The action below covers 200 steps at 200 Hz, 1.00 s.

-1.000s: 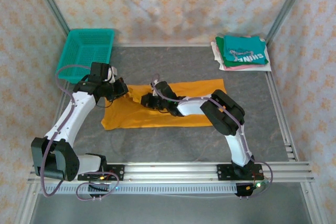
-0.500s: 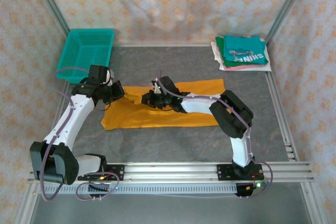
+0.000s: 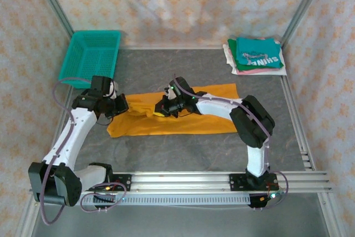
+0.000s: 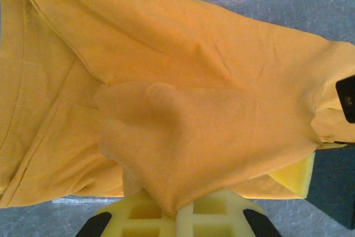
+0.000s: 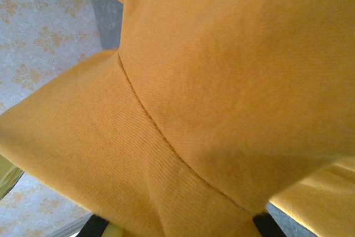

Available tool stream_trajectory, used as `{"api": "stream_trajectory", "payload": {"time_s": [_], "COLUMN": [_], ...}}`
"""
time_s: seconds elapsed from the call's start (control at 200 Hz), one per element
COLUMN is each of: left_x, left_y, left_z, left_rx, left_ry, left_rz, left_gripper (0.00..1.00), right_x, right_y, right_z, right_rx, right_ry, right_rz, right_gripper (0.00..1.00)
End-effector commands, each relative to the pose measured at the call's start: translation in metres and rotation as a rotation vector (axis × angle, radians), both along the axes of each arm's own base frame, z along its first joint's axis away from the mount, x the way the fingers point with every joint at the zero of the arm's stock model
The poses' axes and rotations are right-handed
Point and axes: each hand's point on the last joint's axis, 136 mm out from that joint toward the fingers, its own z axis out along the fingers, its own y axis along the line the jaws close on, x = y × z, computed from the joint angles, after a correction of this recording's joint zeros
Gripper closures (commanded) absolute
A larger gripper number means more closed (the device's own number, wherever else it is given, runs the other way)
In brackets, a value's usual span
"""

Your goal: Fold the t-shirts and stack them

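Note:
The mustard-orange t-shirt [image 3: 188,116] lies spread across the middle of the table, its print hidden. My left gripper [image 3: 120,105] is shut on a raised fold at the shirt's left end; in the left wrist view the cloth [image 4: 183,120] is pinched between the yellow fingers [image 4: 222,215]. My right gripper [image 3: 165,107] is shut on a raised fold of the shirt a little to the right. In the right wrist view the cloth [image 5: 211,81] drapes over the jaws and hides them. Folded teal shirt [image 3: 256,53] tops the pink [image 3: 252,71] and white [image 3: 228,54] ones at the back right.
A teal plastic mesh basket [image 3: 91,54] stands at the back left, just behind the left arm. Metal frame posts and patterned curtain walls ring the grey table [image 3: 183,70]. Bare table lies between the orange shirt and the folded stack.
The two grippers have drawn apart: the left one moved nearer and leftward, the right one moved rightward. The strip of orange cloth between them is now longer and lifted.

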Motion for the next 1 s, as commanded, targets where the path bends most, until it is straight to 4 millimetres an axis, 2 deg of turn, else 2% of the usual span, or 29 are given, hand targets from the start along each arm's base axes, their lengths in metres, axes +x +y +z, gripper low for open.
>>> {"api": "stream_trajectory", "payload": {"time_s": [0.0,0.05,0.08,0.115,0.17,0.26,0.32,0.43,0.505,0.54,0.606,0.691,0.821,0.941,0.996], "left_x": [-0.013,-0.018,-0.021,-0.026,-0.034,-0.041,-0.039,-0.024,-0.009,-0.001,0.013,0.037,0.061,0.076,0.081], "left_y": [0.01,0.01,0.009,0.009,0.008,0.009,0.011,0.013,0.019,0.021,0.031,0.043,0.07,0.081,0.079], "left_z": [0.003,0.001,-0.001,-0.004,-0.008,-0.007,-0.003,0.0,-0.005,-0.008,-0.016,-0.026,-0.041,-0.055,-0.064], "left_rx": [0.042,0.046,0.045,0.044,0.042,0.045,0.048,0.032,0.032,0.039,0.055,0.026,0.059,0.072,0.055], "left_ry": [0.014,0.029,0.039,0.056,0.075,0.068,0.033,-0.031,-0.027,-0.025,-0.016,-0.014,0.018,0.061,0.069], "left_rz": [0.005,-0.004,-0.015,-0.023,-0.031,-0.027,-0.01,0.027,0.053,0.058,0.088,0.137,0.21,0.233,0.232], "left_gripper": [1.0,0.97,0.84,0.69,0.61,0.61,0.65,0.75,0.76,0.74,0.63,0.61,0.62,0.62,0.61], "right_x": [0.001,-0.001,-0.003,-0.006,-0.01,-0.007,-0.003,0.009,0.02,0.024,0.03,0.039,0.049,0.053,0.056], "right_y": [-0.007,-0.01,-0.012,-0.017,-0.026,-0.042,-0.051,-0.058,-0.058,-0.056,-0.049,-0.042,-0.037,-0.045,-0.052], "right_z": [0.027,0.027,0.024,0.017,0.005,-0.005,-0.008,-0.012,-0.015,-0.016,-0.016,-0.012,-0.004,-0.004,-0.003], "right_rx": [0.017,-0.004,-0.03,-0.071,-0.143,-0.222,-0.284,-0.367,-0.407,-0.415,-0.405,-0.384,-0.366,-0.387,-0.383], "right_ry": [0.034,0.031,0.038,0.048,0.055,0.031,0.001,-0.064,-0.106,-0.127,-0.156,-0.189,-0.243,-0.256,-0.259], "right_rz": [-0.02,-0.016,-0.005,0.009,0.012,-0.019,-0.024,-0.025,-0.019,-0.012,0.009,0.007,0.002,-0.014,-0.044], "right_gripper": [0.96,0.9,0.82,0.79,0.78,0.76,0.74,0.69,0.69,0.68,0.68,0.68,0.68,0.67,0.67]}}
